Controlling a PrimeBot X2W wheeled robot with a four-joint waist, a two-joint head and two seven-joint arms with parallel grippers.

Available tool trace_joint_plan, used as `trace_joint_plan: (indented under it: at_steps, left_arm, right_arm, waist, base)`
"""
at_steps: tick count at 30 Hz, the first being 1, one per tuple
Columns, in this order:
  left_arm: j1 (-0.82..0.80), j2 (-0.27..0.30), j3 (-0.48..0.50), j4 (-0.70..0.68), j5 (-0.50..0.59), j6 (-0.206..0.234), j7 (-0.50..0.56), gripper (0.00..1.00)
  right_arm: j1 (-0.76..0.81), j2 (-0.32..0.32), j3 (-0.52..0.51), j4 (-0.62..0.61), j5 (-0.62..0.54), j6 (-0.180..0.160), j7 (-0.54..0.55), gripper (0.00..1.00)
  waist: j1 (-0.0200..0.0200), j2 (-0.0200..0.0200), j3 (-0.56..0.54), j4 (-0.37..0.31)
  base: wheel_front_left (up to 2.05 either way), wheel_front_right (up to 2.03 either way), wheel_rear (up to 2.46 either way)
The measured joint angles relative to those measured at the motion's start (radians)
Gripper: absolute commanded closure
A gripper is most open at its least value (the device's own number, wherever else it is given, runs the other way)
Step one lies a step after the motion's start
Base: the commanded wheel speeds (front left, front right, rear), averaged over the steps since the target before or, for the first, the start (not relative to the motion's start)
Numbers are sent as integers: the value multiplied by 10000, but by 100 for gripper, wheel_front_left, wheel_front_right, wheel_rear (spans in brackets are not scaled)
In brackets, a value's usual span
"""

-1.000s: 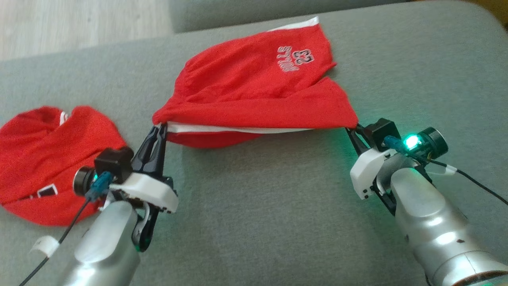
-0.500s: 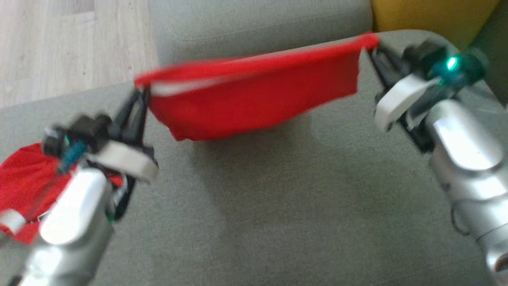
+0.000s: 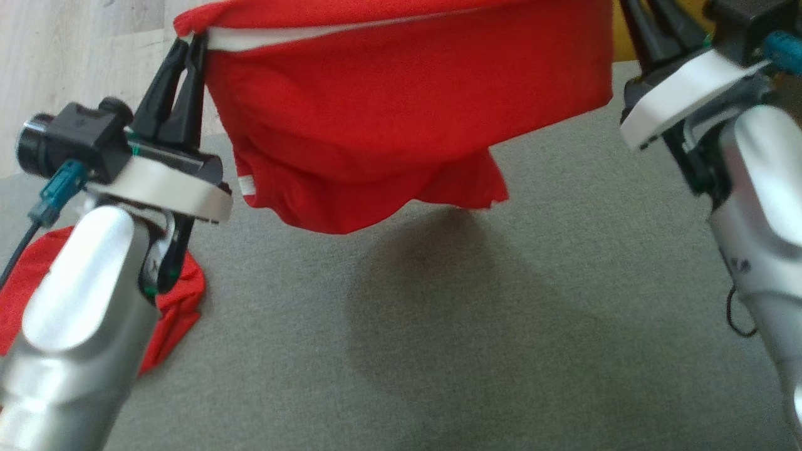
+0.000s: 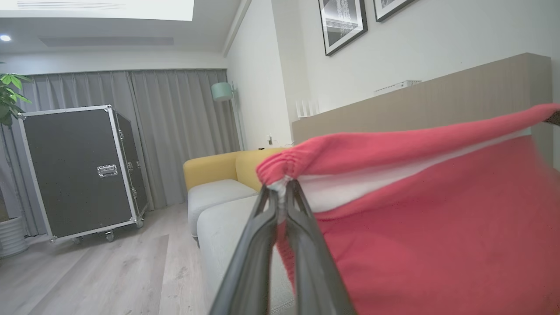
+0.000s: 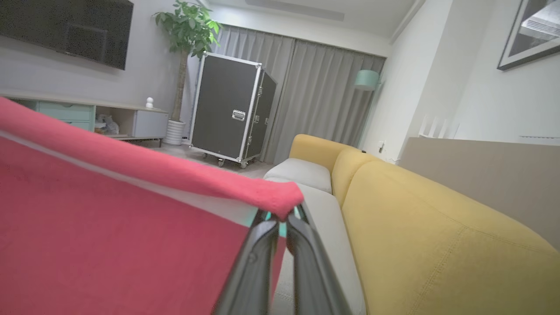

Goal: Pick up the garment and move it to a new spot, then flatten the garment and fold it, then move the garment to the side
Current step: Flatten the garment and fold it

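Note:
The garment (image 3: 388, 119), red shorts with a white band along the waist, hangs in the air above the grey sofa seat (image 3: 438, 326), stretched by its top edge between my two grippers. My left gripper (image 3: 188, 47) is shut on the left corner of the waistband, and the left wrist view has that gripper (image 4: 282, 192) pinching the bunched red and white cloth (image 4: 437, 227). My right gripper (image 5: 284, 216) is shut on the other corner of the garment (image 5: 109, 227); in the head view its fingers (image 3: 651, 31) run off the top edge.
A second red garment (image 3: 175, 300) lies crumpled on the seat at the lower left, partly behind my left forearm. A yellow sofa back (image 5: 428, 236) rises at the right, and wooden floor (image 3: 81, 62) lies beyond the seat. A black flight case (image 4: 78, 170) stands by the curtains.
Both grippers have lifted the garment off the seat, and it now hangs free with a shadow beneath it. The head camera has also shifted, so the scene sits differently in the picture.

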Motion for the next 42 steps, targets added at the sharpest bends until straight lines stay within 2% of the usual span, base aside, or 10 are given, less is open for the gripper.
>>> trace_joint_plan:
  at_steps: [6,10,15,19,22,25,32,36,42]
  left_arm:
    - [820,173,-21,-662,-303,-4,428,100]
    - [937,355,-8,-1231,-343,6,644,100]
    - [322,430,-13,-1459,-360,-21,1085,100]
    - [-865,431,-86,-976,-468,-405,1521,100]
    - [-2165,416,-52,-180,-537,-650,1674,100]
    - [-3757,322,-2,731,-391,-815,1565,100]
    - [-6963,-523,203,2752,134,-922,-393,100]
    - [-7235,-815,119,3910,17,-1225,-913,100]
    - [-6542,-874,-550,4930,-92,-1327,-1260,100]
  right_arm:
    - [876,-46,-267,-648,-6,0,393,100]
    - [1091,-77,-859,-1116,-284,0,527,100]
    - [989,36,-1407,-1484,-470,0,867,100]
    - [349,153,-1593,-1275,-671,0,943,100]
    - [-897,372,-1630,-683,-817,0,855,100]
    - [-2383,709,-2057,226,-1143,2,217,100]
    - [-4947,1561,-4098,2428,-2631,2,-1795,100]
    - [-5257,2082,-4621,3463,-3266,2,-2061,100]
    - [-4881,2293,-3900,5296,-3781,2,-2069,100]
  waist:
    - [0,0,67,53]
    - [0,0,244,98]
    - [0,0,770,140]
    - [2,0,1455,158]
    - [3,0,2081,137]
    - [4,-1,2745,96]
    - [5,-1,4127,29]
    - [4,-1,4684,27]
    - [4,-1,5274,97]
  base:
    - [0,0,0]
    - [0,0,0]
    - [0,0,0]
    - [0,0,0]
    - [0,0,0]
    - [0,0,0]
    - [0,0,0]
    - [0,0,0]
    - [0,0,0]
